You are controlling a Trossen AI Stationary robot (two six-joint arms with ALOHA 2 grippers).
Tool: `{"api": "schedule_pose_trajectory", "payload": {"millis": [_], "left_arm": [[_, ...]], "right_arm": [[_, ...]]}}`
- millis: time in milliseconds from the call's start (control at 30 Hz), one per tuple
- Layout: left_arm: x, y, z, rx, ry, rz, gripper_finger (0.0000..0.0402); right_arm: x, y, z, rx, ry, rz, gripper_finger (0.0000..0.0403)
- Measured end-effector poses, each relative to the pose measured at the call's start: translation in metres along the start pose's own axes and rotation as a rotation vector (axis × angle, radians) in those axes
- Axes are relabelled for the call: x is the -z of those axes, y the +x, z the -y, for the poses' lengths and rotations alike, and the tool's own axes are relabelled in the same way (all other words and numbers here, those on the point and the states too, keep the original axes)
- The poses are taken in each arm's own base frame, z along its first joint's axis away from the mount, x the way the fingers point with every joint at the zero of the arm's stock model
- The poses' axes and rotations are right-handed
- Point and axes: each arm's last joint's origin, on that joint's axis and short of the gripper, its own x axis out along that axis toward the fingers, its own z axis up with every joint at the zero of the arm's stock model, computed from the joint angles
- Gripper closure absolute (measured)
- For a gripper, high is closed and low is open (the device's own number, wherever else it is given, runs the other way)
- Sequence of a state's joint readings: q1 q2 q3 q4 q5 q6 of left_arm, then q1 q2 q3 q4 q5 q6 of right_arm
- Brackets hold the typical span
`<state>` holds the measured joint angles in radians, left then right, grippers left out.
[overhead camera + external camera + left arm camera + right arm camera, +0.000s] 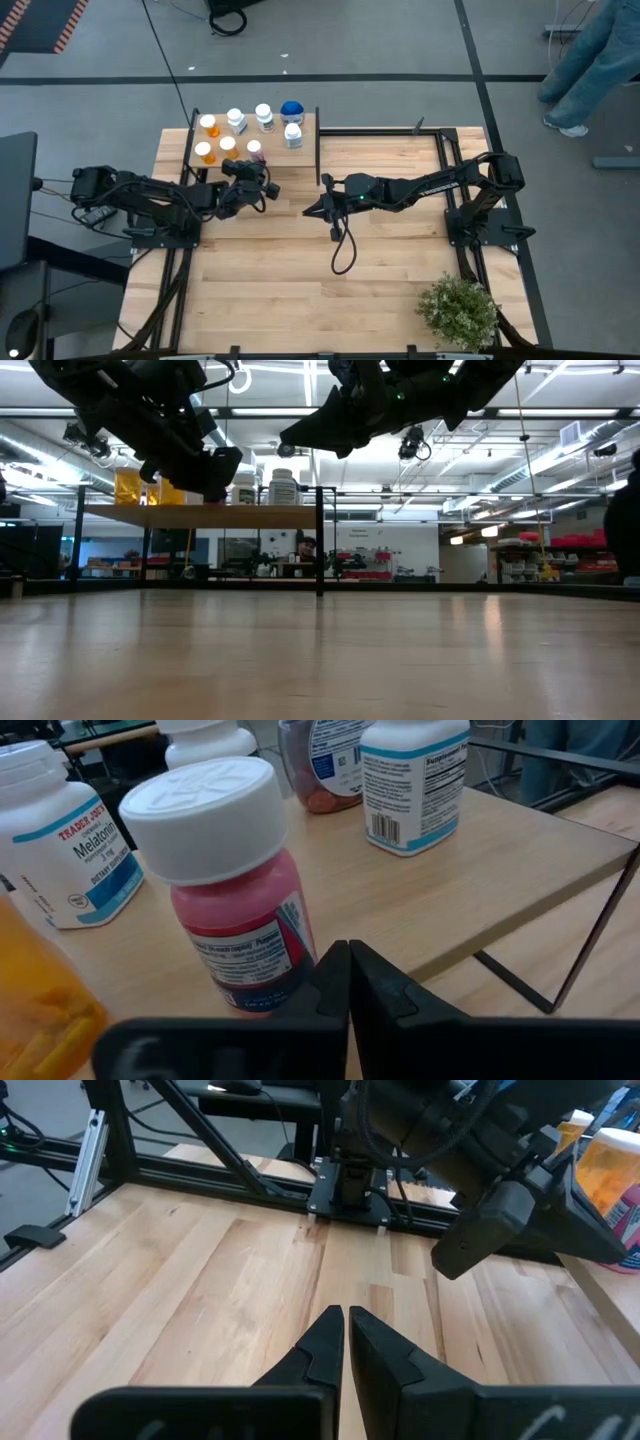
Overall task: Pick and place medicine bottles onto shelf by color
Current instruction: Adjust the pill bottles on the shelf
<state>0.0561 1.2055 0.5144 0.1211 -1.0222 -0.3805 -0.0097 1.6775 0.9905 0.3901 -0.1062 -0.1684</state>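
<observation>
I see my left hand pinched together, empty, just before a pink bottle on the shelf; its lower label hides behind my fingers. My right hand is together above the worktop. Other bottles are cropped.

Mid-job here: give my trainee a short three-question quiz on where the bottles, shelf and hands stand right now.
1. True or false: the left hand is shut on the pink bottle.
2. Which bottle stands at the shelf's back right corner? A) orange B) blue-topped C) pink
3. Fill in: the right hand hangs shut over the bare ___, holding nothing.

Key:
1. False. Its fingers are shut just short of the bottle, which stands free on the shelf.
2. B, the blue-topped bottle.
3. Tabletop.
</observation>
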Motion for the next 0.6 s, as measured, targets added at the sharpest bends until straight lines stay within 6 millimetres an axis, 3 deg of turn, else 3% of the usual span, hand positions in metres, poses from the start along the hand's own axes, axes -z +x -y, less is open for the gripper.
{"api": "schedule_pose_trajectory", "payload": {"millis": [200,600], "left_arm": [[0.005,-0.007,0.003,0.017,0.049,-0.016,0.0397],[0.016,-0.013,-0.004,-0.109,0.03,-0.017,0.0397]], "right_arm": [[0.0,0.0,0.0,0.0,0.0,-0.001,0.0376],[0.001,0.0,0.0,-0.001,0.008,-0.008,0.0376]]}}
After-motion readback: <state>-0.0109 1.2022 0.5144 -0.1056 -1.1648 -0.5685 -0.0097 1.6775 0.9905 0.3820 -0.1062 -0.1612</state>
